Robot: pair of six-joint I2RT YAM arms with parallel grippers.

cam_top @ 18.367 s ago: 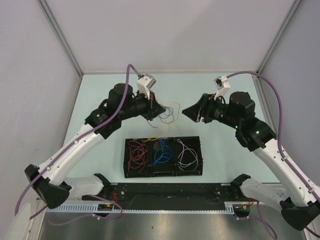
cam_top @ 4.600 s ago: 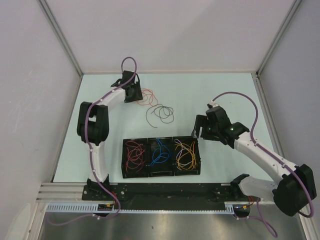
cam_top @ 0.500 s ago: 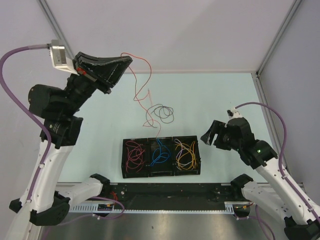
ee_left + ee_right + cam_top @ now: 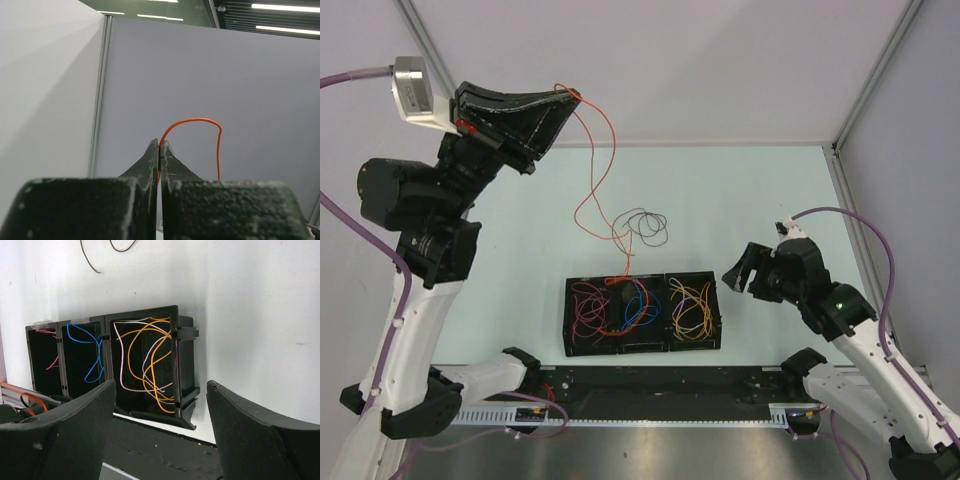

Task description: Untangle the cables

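My left gripper (image 4: 571, 96) is raised high above the table's far left, shut on an orange-red cable (image 4: 591, 190). The cable hangs down in a curve to the black three-bin tray (image 4: 643, 349), and its lower end lies across the left and middle bins. In the left wrist view the closed fingertips (image 4: 153, 156) pinch that cable (image 4: 196, 119) against the grey wall. A brown cable (image 4: 645, 226) lies looped on the table behind the tray. My right gripper (image 4: 742, 271) hovers open and empty just right of the tray (image 4: 186, 360).
Red cables (image 4: 586, 308) fill the left bin, blue ones (image 4: 640, 305) the middle, orange and whitish ones (image 4: 692, 308) (image 4: 150, 360) the right. Grey walls enclose the table on three sides. A black rail (image 4: 660, 382) runs along the near edge.
My left gripper has risen a lot and shifted left with the orange-red cable, whose lower end now drapes over the tray. The right arm has moved down and sideways.
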